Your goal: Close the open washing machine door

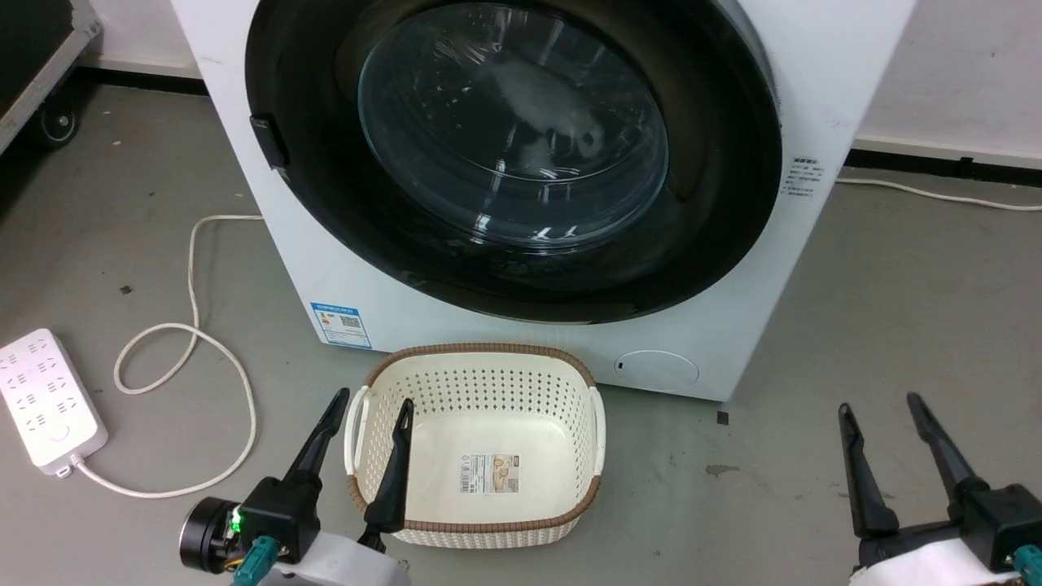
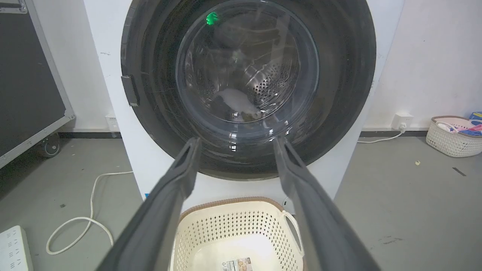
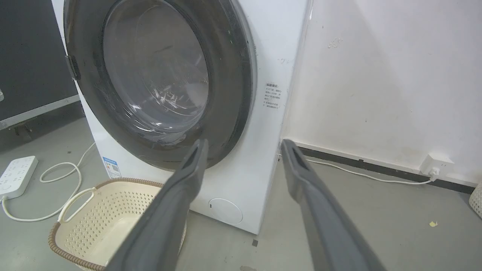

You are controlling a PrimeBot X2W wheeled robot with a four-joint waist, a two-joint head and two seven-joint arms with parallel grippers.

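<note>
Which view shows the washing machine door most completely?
The left wrist view: it faces the washing machine door head-on, with nearly all of it in frame. The head view looks down on it, and its top is cut off. The right wrist view sees it obliquely, and its top is cropped too.

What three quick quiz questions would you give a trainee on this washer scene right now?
1. True or false: the washing machine door stands swung wide open.
2. What sits on the floor just in front of the machine? A) a basket B) a bucket C) a chair
3. Fill in: the left gripper and the right gripper are both ____ and hold nothing.

Key: 1 false, it looks shut, flush with the machine; 2 A; 3 open.
</note>
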